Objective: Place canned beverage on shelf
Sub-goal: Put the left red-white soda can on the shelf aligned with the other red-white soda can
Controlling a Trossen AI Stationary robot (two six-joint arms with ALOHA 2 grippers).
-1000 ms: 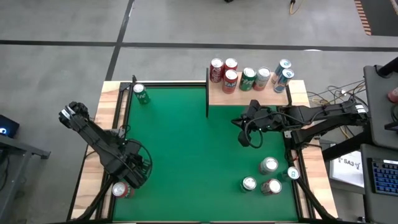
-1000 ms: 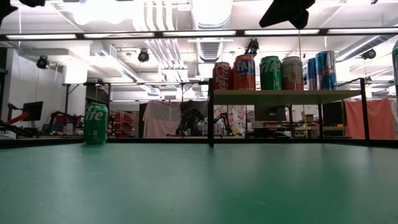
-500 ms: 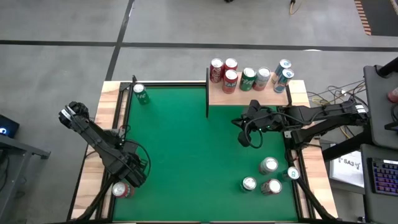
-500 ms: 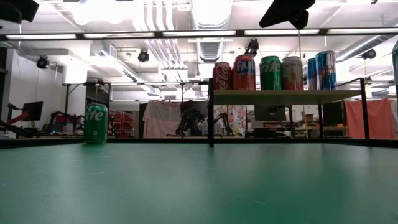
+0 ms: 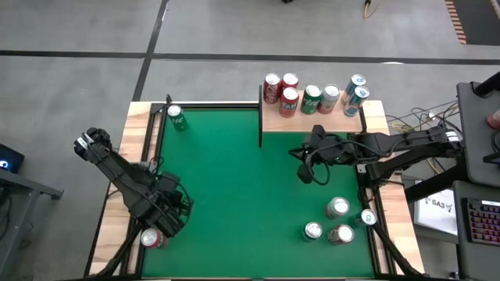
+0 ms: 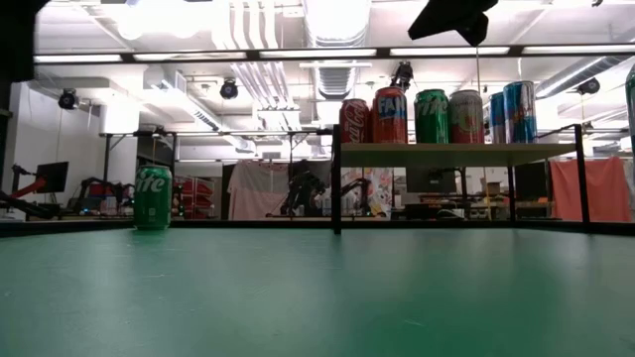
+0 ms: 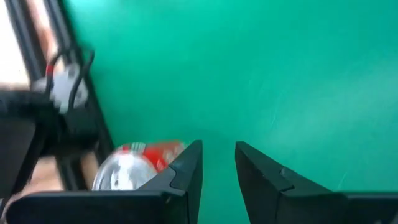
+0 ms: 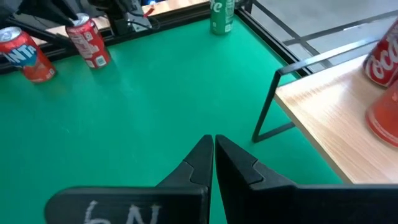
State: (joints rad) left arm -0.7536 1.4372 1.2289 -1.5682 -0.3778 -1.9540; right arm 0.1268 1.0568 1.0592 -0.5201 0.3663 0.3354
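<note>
The light-wood shelf (image 5: 312,119) stands at the table's far right on black posts and carries several upright cans (image 6: 432,115). A red can (image 5: 151,239) stands upright at the near left corner. My left gripper (image 7: 218,163) hovers just beside it, pointing steeply down, open by a narrow gap with only green felt between its fingers. The can (image 7: 134,165) shows outside that gap. A green can (image 5: 177,117) stands at the far left corner. My right gripper (image 5: 308,168) hangs shut and empty above the table in front of the shelf.
Several cans (image 5: 337,208) stand in a cluster at the near right. A black rail (image 5: 148,156) runs along the table's left edge beside my left arm. A second red can (image 8: 87,40) shows near the first (image 8: 25,56) in the right wrist view. Bare felt fills the middle.
My left gripper has tipped a little above the near left corner and stays beside the red can. In the low view its dark shape now fills more of the left edge. Its finger gap looks the same.
</note>
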